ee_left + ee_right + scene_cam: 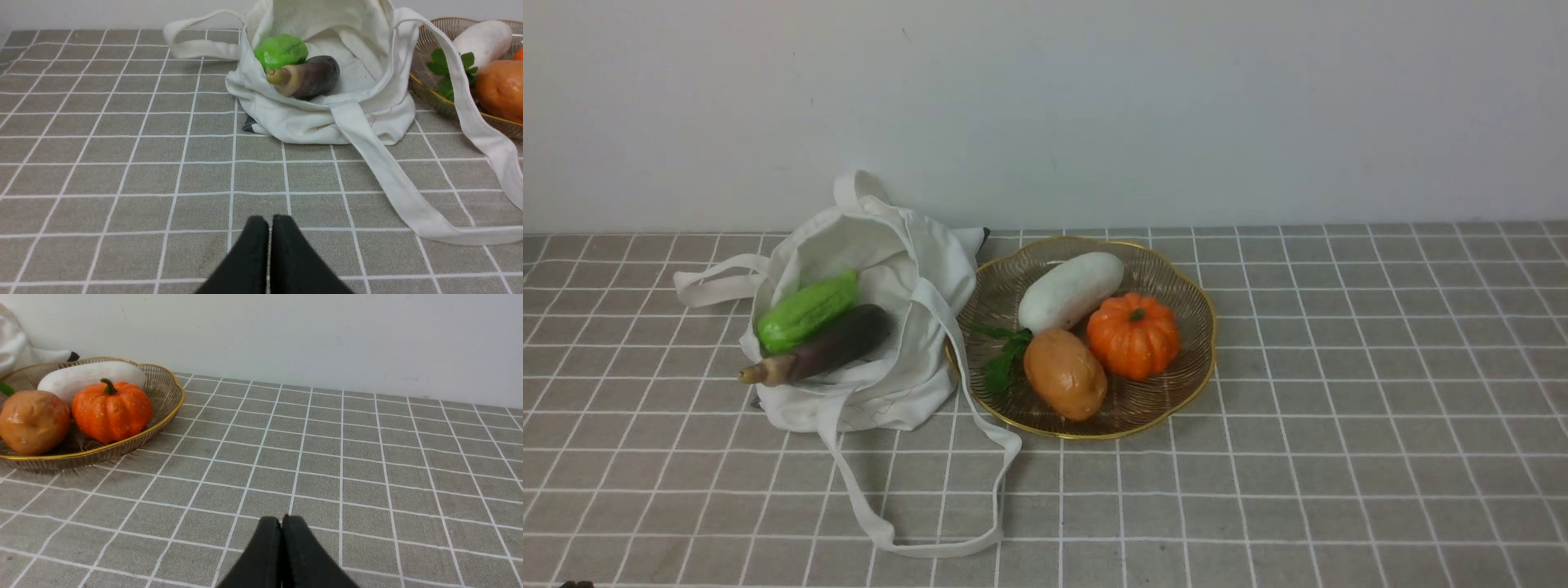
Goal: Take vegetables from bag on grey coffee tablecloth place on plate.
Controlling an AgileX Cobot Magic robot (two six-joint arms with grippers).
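Observation:
The off-white bag (890, 269) lies open on the checked tablecloth (1339, 408), left of the plate (1188, 359). In its mouth rest a light-green gourd (806, 311) and a dark purple eggplant (829, 346); the left wrist view also shows the gourd (282, 51) and eggplant (310, 75). The white radish (1070, 290) with green leaves lies on the plate beside an orange pumpkin (1134, 335) and a brown potato (1065, 373). My left gripper (270, 222) is shut and empty, low over the cloth in front of the bag. My right gripper (281, 522) is shut and empty, right of the plate (163, 416).
A long bag strap (915, 539) loops across the cloth toward the near edge. A white wall (1176, 106) closes the back of the table. Neither arm shows in the front view.

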